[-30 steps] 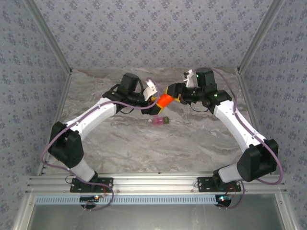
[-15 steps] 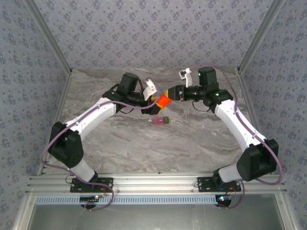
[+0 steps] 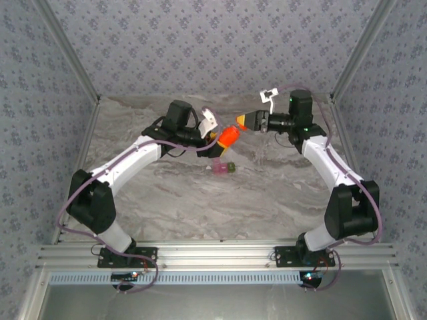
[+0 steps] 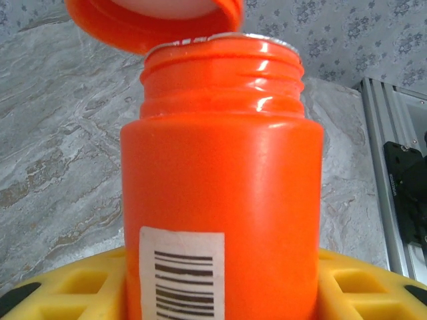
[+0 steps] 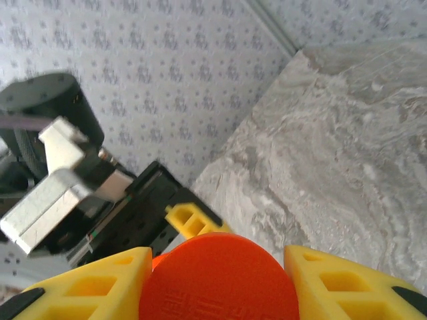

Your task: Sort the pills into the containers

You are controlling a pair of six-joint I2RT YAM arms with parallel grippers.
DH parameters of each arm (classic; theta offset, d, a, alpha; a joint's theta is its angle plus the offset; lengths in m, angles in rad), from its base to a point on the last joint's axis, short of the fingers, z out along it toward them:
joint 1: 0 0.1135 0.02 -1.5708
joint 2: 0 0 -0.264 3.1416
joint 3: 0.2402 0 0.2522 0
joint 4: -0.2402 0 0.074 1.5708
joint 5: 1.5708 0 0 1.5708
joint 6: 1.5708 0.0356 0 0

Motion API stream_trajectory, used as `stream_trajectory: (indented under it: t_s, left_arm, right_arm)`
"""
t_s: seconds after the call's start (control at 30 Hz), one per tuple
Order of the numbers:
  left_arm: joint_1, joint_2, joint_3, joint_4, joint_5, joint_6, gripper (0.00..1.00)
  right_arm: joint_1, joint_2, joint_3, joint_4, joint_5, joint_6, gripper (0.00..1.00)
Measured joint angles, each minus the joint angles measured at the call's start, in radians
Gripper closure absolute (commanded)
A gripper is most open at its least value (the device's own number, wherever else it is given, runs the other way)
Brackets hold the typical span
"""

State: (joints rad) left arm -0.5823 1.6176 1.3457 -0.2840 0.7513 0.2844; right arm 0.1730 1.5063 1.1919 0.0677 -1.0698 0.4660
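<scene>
Starting from the containers (image 3: 223,168): resting on the counter (image 3: 267,193) about midway between the two arms, pink compartment on the left, olive-green on the right, long axis running roughly side to side. Touched by neither tool.

Moving outward, just beyond them on the far side: the orange bottle (image 3: 227,137), clamped around its body by the left tool (image 3: 217,138), barcode label (image 4: 181,273) facing that wrist's camera. Held aslant, mouth aimed up and toward the right arm, away from the compartments.

Further out again: the cap (image 3: 241,121), off the threads and pinched in the right tool (image 3: 247,121), close by the mouth yet clear of it.

Judging the coming pour: a matter of swinging the mouth round and down toward the near side, with the compartments below and nearer than the bottle. Left arm plainly the closer one, and the one carrying the load. Height of the bottle over the counter: not readable from above. Small target; risking a spill beside it without a slow, careful tip.
</scene>
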Motion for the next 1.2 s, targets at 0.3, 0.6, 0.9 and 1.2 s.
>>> stream_trajectory:
  t_s: [0.3,0.6,0.9,1.2]
  left_arm:
    - [0.000,-0.009,-0.020,0.047,-0.008,-0.006,1.00]
    - [0.005,-0.106,-0.163,0.177,-0.092,-0.051,1.00]
    - [0.021,-0.198,-0.283,0.255,-0.162,-0.097,1.00]
    - [0.022,-0.232,-0.335,0.281,-0.201,-0.131,1.00]
  right_arm:
    - [-0.063,0.000,-0.010,-0.135,0.187,0.070,0.60]
    - [-0.078,0.065,-0.061,-0.468,0.709,-0.010,0.61]
    - [-0.006,0.159,-0.193,-0.542,1.085,-0.009,0.55]
    - [0.035,0.196,-0.219,-0.534,1.173,0.027,0.23]
